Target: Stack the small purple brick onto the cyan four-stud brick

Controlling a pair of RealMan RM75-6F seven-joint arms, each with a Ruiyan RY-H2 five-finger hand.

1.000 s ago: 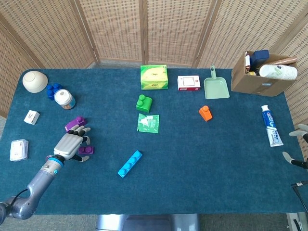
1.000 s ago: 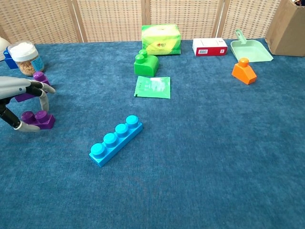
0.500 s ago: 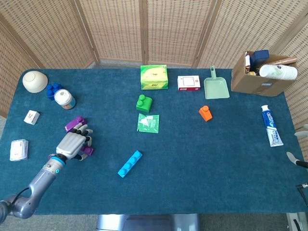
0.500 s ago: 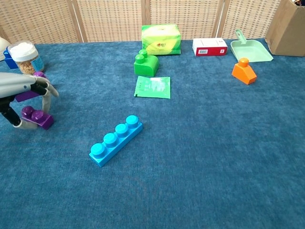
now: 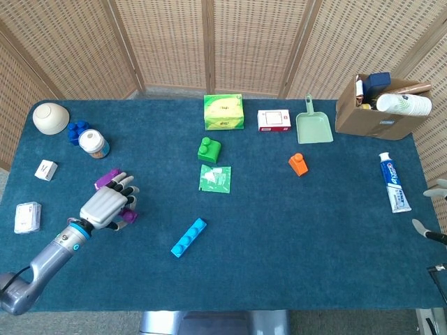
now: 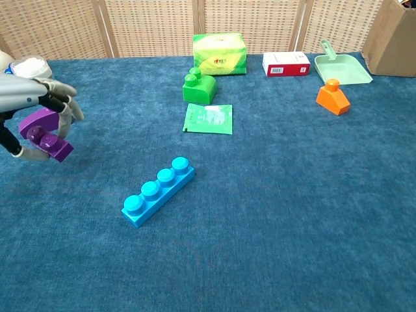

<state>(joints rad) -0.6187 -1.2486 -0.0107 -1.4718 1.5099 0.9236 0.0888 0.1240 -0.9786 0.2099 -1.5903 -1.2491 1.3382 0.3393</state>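
The small purple brick (image 6: 51, 144) sits at the left edge of the chest view, pinched between the thumb and curled fingers (image 6: 64, 116) of the left hand (image 5: 105, 207) and tilted, apparently lifted clear of the table (image 6: 292, 214). A second purple brick (image 6: 38, 121) shows just behind it, partly hidden by the hand. The cyan four-stud brick (image 6: 158, 190) lies well apart to the lower right of the hand, near the middle of the frame, set diagonally with its studs up. Above it lie a green packet (image 6: 208, 119), a green brick (image 6: 198, 87) and a green box (image 6: 220, 54). At the far right edge of the head view only a few pale fingertips of the right hand (image 5: 434, 209) show, spread apart and holding nothing.
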